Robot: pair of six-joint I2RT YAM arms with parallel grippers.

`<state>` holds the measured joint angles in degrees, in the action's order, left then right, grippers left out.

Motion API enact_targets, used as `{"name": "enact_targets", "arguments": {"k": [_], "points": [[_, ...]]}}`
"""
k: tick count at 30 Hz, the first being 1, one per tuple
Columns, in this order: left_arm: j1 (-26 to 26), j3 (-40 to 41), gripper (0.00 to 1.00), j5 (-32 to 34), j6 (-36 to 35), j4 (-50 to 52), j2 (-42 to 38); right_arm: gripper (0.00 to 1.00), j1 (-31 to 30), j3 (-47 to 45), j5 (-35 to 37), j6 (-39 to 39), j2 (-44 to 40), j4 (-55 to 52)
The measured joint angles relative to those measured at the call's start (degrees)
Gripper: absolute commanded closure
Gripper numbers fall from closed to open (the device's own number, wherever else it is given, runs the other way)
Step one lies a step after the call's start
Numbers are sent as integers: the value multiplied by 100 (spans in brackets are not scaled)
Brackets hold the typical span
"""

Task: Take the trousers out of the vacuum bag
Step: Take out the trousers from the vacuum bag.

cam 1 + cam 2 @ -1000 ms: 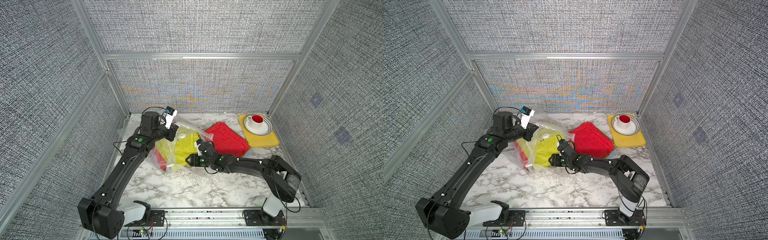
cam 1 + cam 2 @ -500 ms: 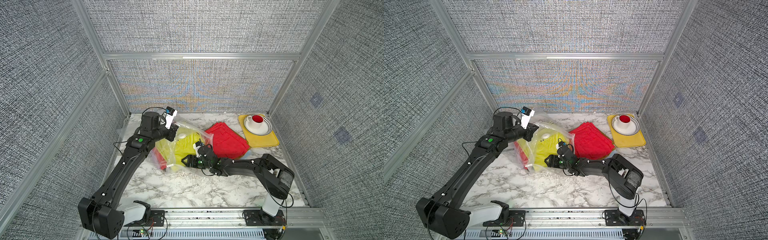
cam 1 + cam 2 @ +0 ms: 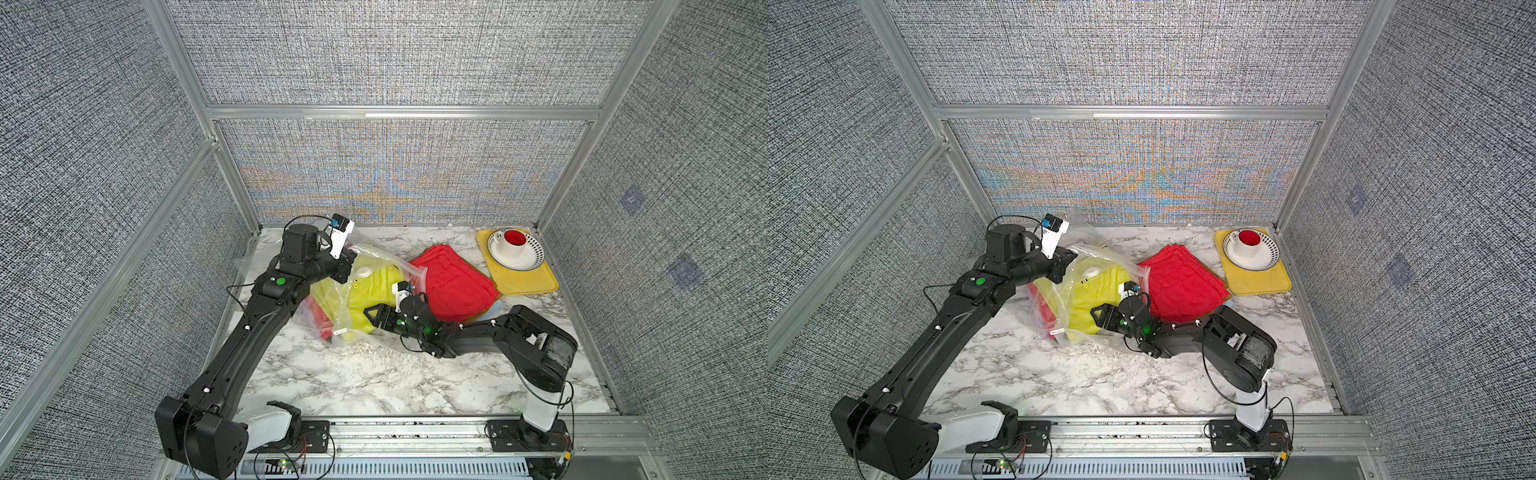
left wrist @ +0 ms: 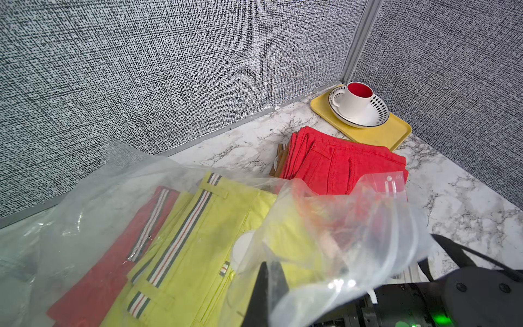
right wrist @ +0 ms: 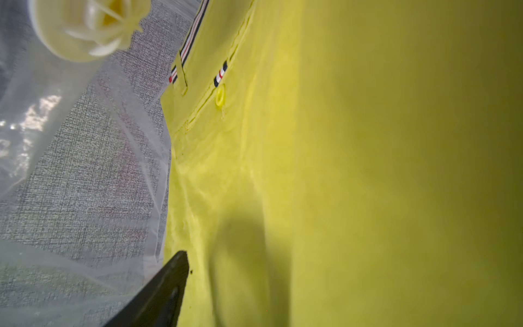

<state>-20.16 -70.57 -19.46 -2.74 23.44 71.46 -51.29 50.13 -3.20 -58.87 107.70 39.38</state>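
Clear vacuum bag point(image 3: 376, 254), long axis left-to-right, mouth rightward (yellow trousers point(image 3: 376, 286) inside)

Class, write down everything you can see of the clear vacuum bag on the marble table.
The vacuum bag is large, clear, crinkly plastic, with a round white valve on its upper sheet. It lies slumped on the marble tabletop with its mouth gaping. Inside it, folded yellow trousers lie on a red pair. The left claw is shut on the upper sheet and holds it up. The open right claw reaches into the mouth, against the yellow trousers.
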Motion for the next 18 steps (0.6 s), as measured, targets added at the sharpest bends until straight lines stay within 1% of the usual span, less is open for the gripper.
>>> {"name": "enact_targets", "arguments": {"k": [6,10,11,14,17,18], "points": [[-2,15,100,2,0,-20,2,24,-42,234,52,-120,380,374],[-2,31,100,9,-2,-24,2,28,-48,297,74,-181,564,546],[-2,37,100,24,-2,-26,2,32,-48,313,74,-186,590,577],[-2,44,100,48,-2,-26,2,46,-48,313,81,-192,608,632],[-2,52,100,50,-2,-46,9,65,-48,313,140,-197,605,656],[-2,55,100,50,-2,-55,11,73,-48,313,144,-181,605,673]]}}
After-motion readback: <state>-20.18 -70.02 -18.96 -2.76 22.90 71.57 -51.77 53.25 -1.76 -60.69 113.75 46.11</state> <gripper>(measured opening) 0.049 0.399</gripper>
